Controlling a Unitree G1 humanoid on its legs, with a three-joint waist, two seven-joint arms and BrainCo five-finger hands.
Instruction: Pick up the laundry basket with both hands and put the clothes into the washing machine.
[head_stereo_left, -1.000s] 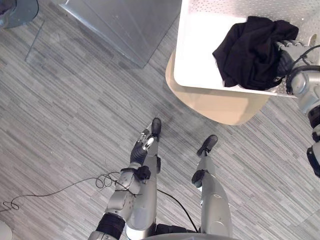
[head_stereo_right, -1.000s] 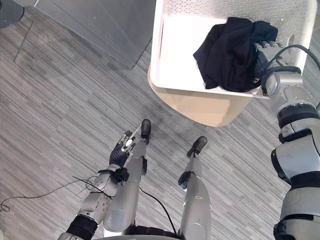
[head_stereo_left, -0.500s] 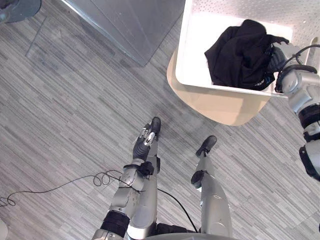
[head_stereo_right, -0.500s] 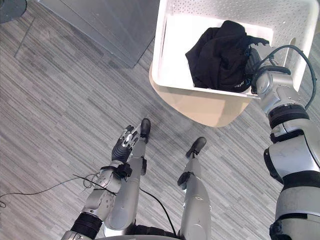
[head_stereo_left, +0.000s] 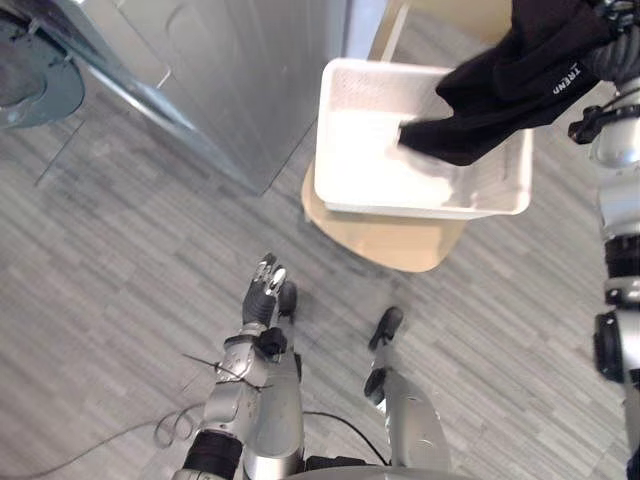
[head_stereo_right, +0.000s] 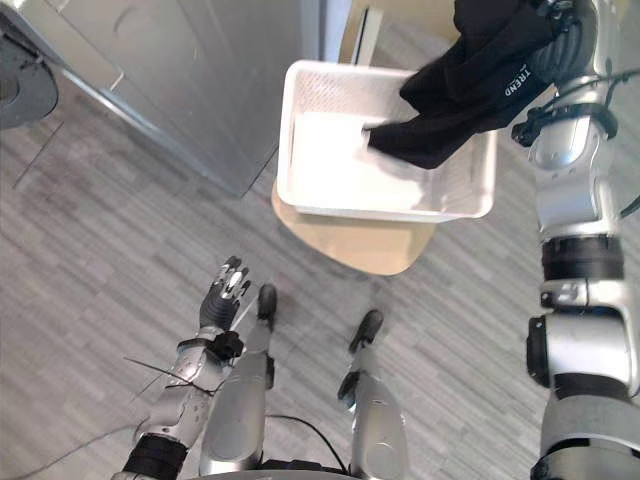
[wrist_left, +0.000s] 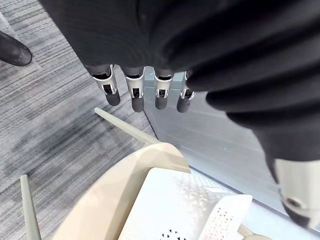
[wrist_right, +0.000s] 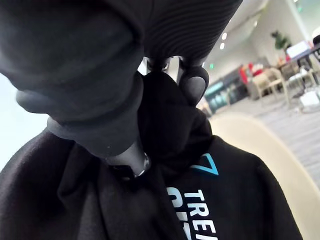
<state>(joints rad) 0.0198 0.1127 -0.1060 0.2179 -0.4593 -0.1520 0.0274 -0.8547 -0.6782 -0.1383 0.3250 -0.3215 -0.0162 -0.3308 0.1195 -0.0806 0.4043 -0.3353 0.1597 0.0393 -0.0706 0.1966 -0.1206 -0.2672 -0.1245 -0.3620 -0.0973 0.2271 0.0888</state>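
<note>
A white laundry basket (head_stereo_left: 420, 211) sits on a beige chair (head_stereo_left: 390, 242). Above the basket's far right corner my right hand (head_stereo_right: 568, 38) is raised and shut on a black garment (head_stereo_left: 510, 85) with light lettering. The garment hangs clear of the basket, its lower end trailing over the basket's inside. In the right wrist view my thumb and fingers are curled into the black cloth (wrist_right: 200, 200). My left hand (head_stereo_left: 262, 292) hangs low near the floor, fingers (wrist_left: 135, 95) straight and holding nothing, well apart from the basket.
The grey washing machine (head_stereo_left: 250, 70) stands at the upper left, close to the basket's left side. Its round door (head_stereo_left: 35, 80) is swung open at the far left. Grey plank floor lies all around the chair.
My right hand has curled shut on the black garment and lifted it up out of the basket. The view has tilted, showing more of the machine. The left hand stays low.
</note>
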